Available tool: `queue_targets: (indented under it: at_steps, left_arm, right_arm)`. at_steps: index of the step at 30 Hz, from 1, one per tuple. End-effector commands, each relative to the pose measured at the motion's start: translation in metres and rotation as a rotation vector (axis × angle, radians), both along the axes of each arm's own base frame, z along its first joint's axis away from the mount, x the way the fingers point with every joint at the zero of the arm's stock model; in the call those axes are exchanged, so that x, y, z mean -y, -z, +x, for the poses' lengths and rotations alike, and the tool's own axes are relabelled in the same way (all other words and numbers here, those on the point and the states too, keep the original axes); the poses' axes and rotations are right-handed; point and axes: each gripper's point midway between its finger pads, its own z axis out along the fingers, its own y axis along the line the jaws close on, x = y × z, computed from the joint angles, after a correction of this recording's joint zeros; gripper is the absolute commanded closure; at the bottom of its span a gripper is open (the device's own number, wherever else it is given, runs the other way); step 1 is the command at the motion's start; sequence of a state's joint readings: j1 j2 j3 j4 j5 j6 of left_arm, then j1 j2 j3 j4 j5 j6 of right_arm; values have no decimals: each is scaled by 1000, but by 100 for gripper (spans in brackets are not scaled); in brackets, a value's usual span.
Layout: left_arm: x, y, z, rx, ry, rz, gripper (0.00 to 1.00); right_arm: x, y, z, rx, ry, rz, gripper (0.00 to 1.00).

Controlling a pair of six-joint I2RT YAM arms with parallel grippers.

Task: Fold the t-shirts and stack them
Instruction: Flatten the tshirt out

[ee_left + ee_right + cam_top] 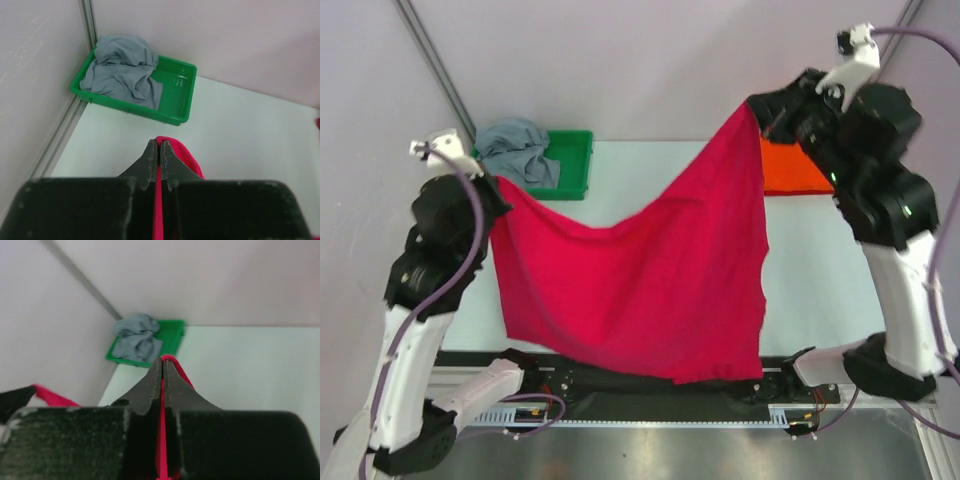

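Observation:
The crimson-pink t-shirt (650, 280) hangs spread in the air between both arms, sagging in the middle, its lower edge near the table's front. My left gripper (160, 146) is shut on its left corner, a red fold (182, 155) showing past the tips. High at the right, my right gripper (164, 362) is shut on the other corner, red cloth (181, 374) pinched between the jaws. The orange t-shirt (792, 168) lies flat on the table at the back right, partly hidden by the hanging shirt. The grey t-shirt (515, 150) lies crumpled in the tray.
A green plastic tray (572, 160) stands at the back left corner, against the wall. A metal post (435, 65) runs up the back left. The white table (810, 270) extends under the hanging shirt.

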State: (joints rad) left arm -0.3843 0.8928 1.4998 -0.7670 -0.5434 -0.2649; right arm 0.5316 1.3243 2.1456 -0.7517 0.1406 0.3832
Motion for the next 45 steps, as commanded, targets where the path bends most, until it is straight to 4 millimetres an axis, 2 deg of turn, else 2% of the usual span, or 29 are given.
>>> queue_targets:
  at_steps: [1, 3, 4, 6, 7, 9, 10, 12, 13, 15, 16, 19, 21, 23, 27, 30, 31, 32, 33, 35, 36, 37, 38, 39, 40, 41, 43, 44, 45]
  left_arm:
    - [-21, -66, 4, 213, -103, -28, 100]
    - [-22, -79, 8, 235, -111, -43, 100]
    - [-23, -91, 3, 268, -107, -55, 100]
    - [-24, -106, -4, 322, -102, -77, 100]
    - [-29, -115, -16, 359, -105, -92, 100]
    - [-31, -130, -32, 414, -90, -122, 100]
    - [-36, -141, -50, 461, -81, -141, 100]
    - [-38, -154, -70, 514, -48, -156, 100]
    - [-40, -164, -84, 551, -33, -169, 100]
    - [-47, -175, -115, 610, -7, -181, 100]
    - [-47, -184, -131, 648, 22, -193, 100]
    - [-53, -196, -172, 717, 69, -221, 100]
    - [-55, -195, -193, 742, 102, -234, 100]
    - [-50, -193, -203, 752, 148, -238, 100]
    - [-48, -185, -210, 733, 174, -240, 100]
    - [-45, -178, -195, 684, 160, -231, 100]
    - [-40, -172, -179, 644, 159, -204, 100]
    - [-36, -166, -167, 614, 156, -191, 100]
    - [-34, -159, -154, 580, 145, -180, 100]
    - [-18, -132, -107, 466, 143, -126, 100]
    - [-13, -121, -91, 428, 139, -110, 99]
    - [-5, -90, -62, 339, 132, -81, 100]
    - [1, -78, -39, 310, 119, -73, 100]
    - [2, -61, -22, 263, 89, -64, 100]
    - [3, -24, 1, 174, 48, -38, 100]
    - [5, -16, 16, 180, 32, -39, 100]
    - [16, 43, 55, 64, 20, -29, 100]
    - [16, 59, 69, 32, 3, -36, 100]
    - [22, 88, 89, -42, -1, -23, 100]
  right_arm:
    - [30, -54, 12, 174, 39, 60, 100]
    - [37, -66, 15, 202, 42, 61, 100]
    - [43, -86, 0, 251, 42, 72, 100]
    - [45, -100, -12, 290, 27, 73, 100]
    - [47, -108, -23, 314, 21, 80, 100]
    - [57, -131, -57, 388, 14, 114, 100]
    - [59, -139, -71, 417, 4, 130, 100]
    - [63, -149, -97, 459, -22, 154, 100]
    - [70, -157, -121, 501, -25, 171, 100]
    - [77, -163, -146, 535, -31, 193, 100]
    - [84, -170, -169, 576, -34, 210, 100]
    - [91, -178, -206, 629, -68, 252, 100]
    - [96, -180, -233, 666, -88, 266, 100]
    - [101, -181, -253, 693, -95, 279, 100]
    - [103, -177, -256, 679, -100, 284, 100]
    - [92, -159, -223, 588, -100, 253, 100]
    - [89, -155, -213, 573, -95, 247, 100]
    - [80, -136, -181, 497, -84, 225, 100]
    - [78, -130, -173, 484, -78, 220, 100]
    - [71, -119, -144, 458, -64, 207, 100]
    - [63, -99, -116, 399, -53, 176, 100]
    - [57, -89, -95, 378, -47, 164, 100]
    - [53, -77, -77, 353, -38, 148, 100]
    - [42, -41, -44, 269, -36, 113, 100]
    - [38, -27, -21, 254, -19, 94, 100]
    - [37, -10, -3, 221, 0, 83, 100]
    - [29, 43, 40, 125, 15, 68, 100]
    - [31, 69, 64, 72, 35, 56, 100]
    - [32, 89, 80, 35, 50, 54, 100]
